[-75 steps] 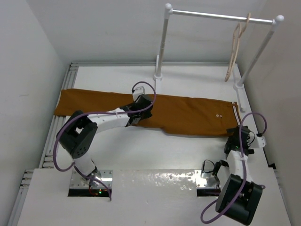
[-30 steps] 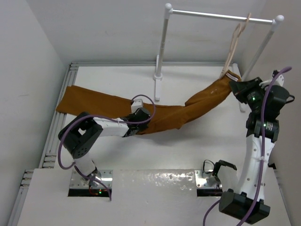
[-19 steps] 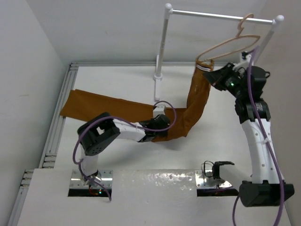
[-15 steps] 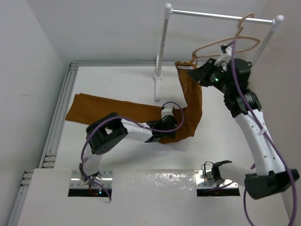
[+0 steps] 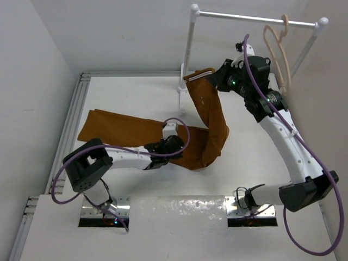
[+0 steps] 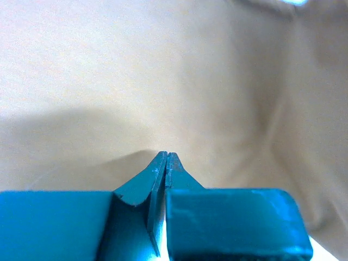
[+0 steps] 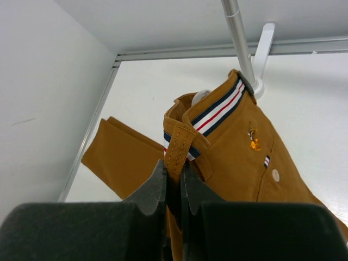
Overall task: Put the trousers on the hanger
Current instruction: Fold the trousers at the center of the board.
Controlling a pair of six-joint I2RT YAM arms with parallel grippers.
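Note:
The rust-brown trousers (image 5: 128, 129) lie on the table at the left, fold near the middle, and rise to their striped waistband (image 5: 198, 76). My right gripper (image 5: 215, 80) is held high and shut on the edge of the waistband (image 7: 179, 142), its fingers (image 7: 156, 187) pinching the cloth. The thin beige hanger (image 5: 284, 49) hangs from the right end of the rail, to the right of that gripper and apart from the trousers. My left gripper (image 5: 173, 147) lies low on the trousers' fold, shut, its tips (image 6: 166, 156) pressed against cloth that fills the left wrist view.
The white clothes rail (image 5: 255, 19) spans the back, its left post (image 5: 187, 51) just behind the raised waistband and close beside it in the right wrist view (image 7: 239, 38). A slotted metal strip (image 5: 70, 125) edges the table's left side. White walls enclose the table.
My right arm has carried the waistband left, away from the hanger, which has swung back to hang edge-on at the rail's right end. The left gripper slid slightly left on the cloth.

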